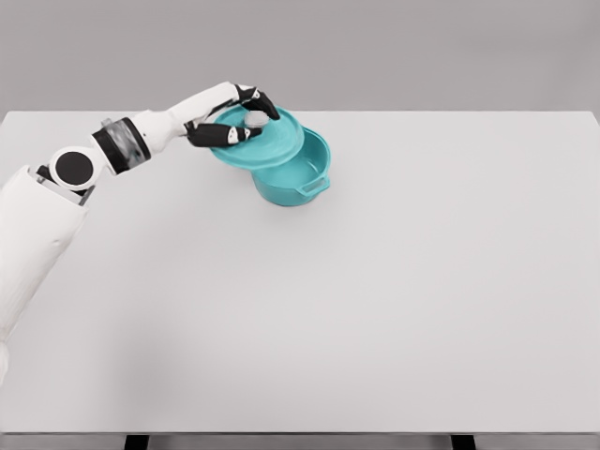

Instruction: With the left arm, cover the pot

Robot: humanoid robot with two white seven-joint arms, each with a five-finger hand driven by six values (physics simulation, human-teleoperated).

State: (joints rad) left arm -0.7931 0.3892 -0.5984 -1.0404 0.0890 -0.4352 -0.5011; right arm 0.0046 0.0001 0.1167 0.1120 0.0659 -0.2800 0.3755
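Observation:
A teal pot point(298, 178) with a side handle stands on the white table point(375, 300), left of centre and toward the back. A teal lid point(264, 145) with a grey knob point(255, 120) lies tilted over the pot's left rim, leaving the right part of the opening uncovered. My left hand point(236, 117) comes in from the left and is shut on the lid, its dark fingers point(225, 137) curled around the knob from both sides. Whether the lid touches the pot's rim is not clear.
The table's far edge runs just behind the pot. Two dark table legs point(136, 442) show below the front edge. My left arm stretches across the table's left side.

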